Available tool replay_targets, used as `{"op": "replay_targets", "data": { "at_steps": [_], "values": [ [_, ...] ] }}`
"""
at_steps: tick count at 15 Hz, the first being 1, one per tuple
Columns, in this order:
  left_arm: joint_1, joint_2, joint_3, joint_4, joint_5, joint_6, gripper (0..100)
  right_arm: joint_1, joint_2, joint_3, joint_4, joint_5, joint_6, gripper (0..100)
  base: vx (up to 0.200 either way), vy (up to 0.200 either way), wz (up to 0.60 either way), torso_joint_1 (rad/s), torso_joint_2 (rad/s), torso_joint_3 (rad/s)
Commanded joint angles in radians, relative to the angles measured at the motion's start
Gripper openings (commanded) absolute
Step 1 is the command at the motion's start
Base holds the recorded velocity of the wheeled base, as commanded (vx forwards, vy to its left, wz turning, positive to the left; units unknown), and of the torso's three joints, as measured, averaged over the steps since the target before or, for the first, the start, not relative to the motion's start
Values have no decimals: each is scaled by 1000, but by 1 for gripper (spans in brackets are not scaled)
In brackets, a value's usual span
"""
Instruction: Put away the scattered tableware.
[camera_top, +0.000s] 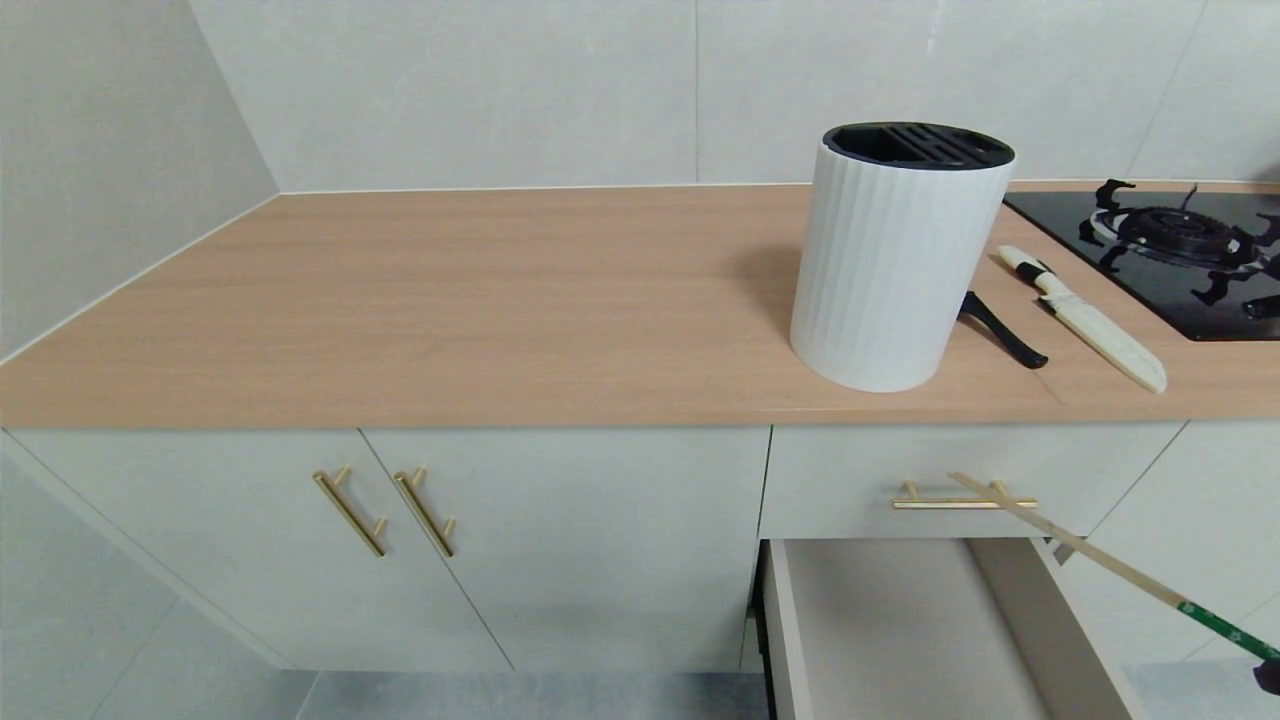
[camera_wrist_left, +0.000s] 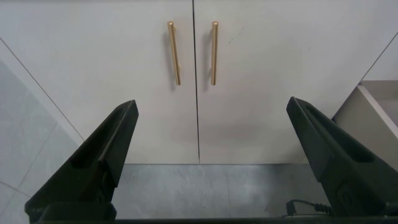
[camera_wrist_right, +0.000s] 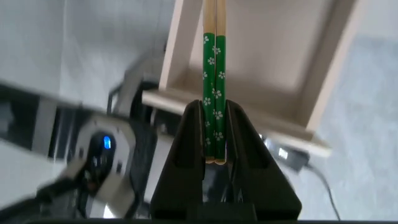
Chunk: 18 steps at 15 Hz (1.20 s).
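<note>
Head view: a knife (camera_top: 1085, 317) lies beside the white knife block (camera_top: 895, 255) on the worktop (camera_top: 450, 300); chopsticks (camera_top: 1100, 565) slant above the open drawer (camera_top: 900, 620). Left wrist view: the left tool (camera_wrist_left: 211, 104) gapes wide before cabinet doors (camera_wrist_left: 124, 74). Right wrist view: the right tool (camera_wrist_right: 213, 107) clamps the chopsticks.

Wood-grain countertop (camera_top: 450, 300) against pale tiled wall (camera_top: 480, 90), black gas hob (camera_top: 1100, 262) at its right end, two white cabinet doors (camera_top: 600, 540) beneath, slim brass handles (camera_top: 349, 514), grey floor tiles (camera_wrist_left: 205, 186).
</note>
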Motion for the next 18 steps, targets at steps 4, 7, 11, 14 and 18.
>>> {"op": "replay_targets", "data": {
  "at_steps": [4,7,11,14,18],
  "values": [
    [0,0,0,0,0,0,100,16,97,91,-64,9,-33,0,0,0,0,0,0,0],
    [0,0,0,0,0,0,100,16,146,114,-97,8,-33,0,0,0,0,0,0,0],
    [0,0,0,0,0,0,100,16,155,117,-97,8,-33,0,0,0,0,-101,234,127],
    [0,0,0,0,0,0,100,16,168,139,-120,6,-35,0,0,0,0,-196,450,245],
    [0,0,0,0,0,0,100,16,171,191,-202,6,-36,0,0,0,0,-199,464,255]
  ]
}}
